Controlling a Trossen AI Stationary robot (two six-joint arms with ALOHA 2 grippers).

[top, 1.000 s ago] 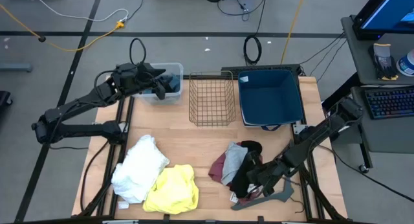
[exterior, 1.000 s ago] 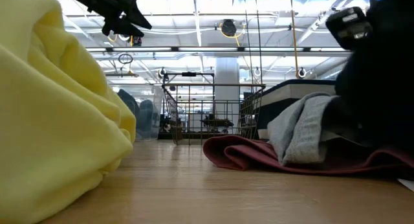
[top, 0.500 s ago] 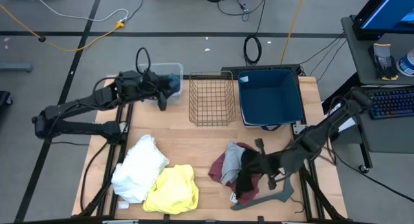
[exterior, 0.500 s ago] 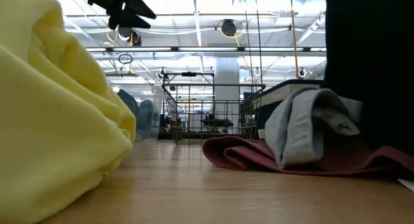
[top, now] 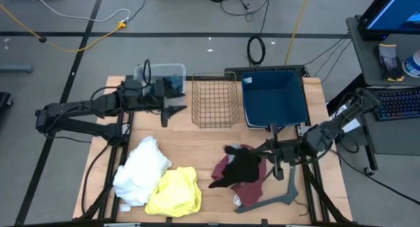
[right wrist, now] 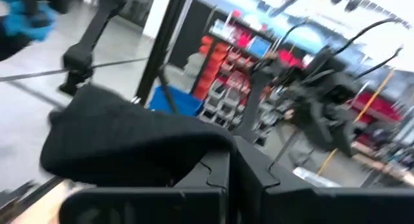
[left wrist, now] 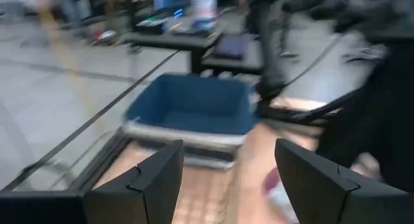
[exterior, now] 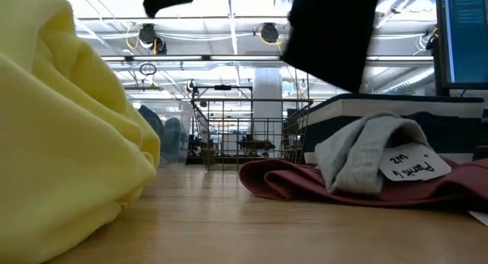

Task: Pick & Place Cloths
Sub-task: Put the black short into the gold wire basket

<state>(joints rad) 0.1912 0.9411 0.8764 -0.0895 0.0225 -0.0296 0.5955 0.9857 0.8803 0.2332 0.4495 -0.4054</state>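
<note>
1. A wooden table [top: 197, 138] is seen from above, with a small clear bin [top: 163, 75], a wire basket [top: 214, 99] and a blue bin [top: 275, 98] lined up along its far side.
2. A black cloth [top: 241, 169] has just been lifted off the pile by the right gripper [top: 262, 163]. Half a second ago it was still draped on the pile. Now it hangs in the air, pinched tight between the closed fingers.
3. A maroon cloth [exterior: 274, 180] and a grey cloth [exterior: 354, 161] are left lying on the table under it.
4. The left gripper [top: 172, 109] has been pulled back from the small clear bin. Its fingers [left wrist: 139, 185] are spread apart and nothing is held.
5. A white cloth [top: 141, 168] and a yellow cloth [top: 176, 191] are still waiting on the near left of the table.
6. It is guessed that the black cloth will be dropped in a bin next, and that much sorting is still left.
</note>
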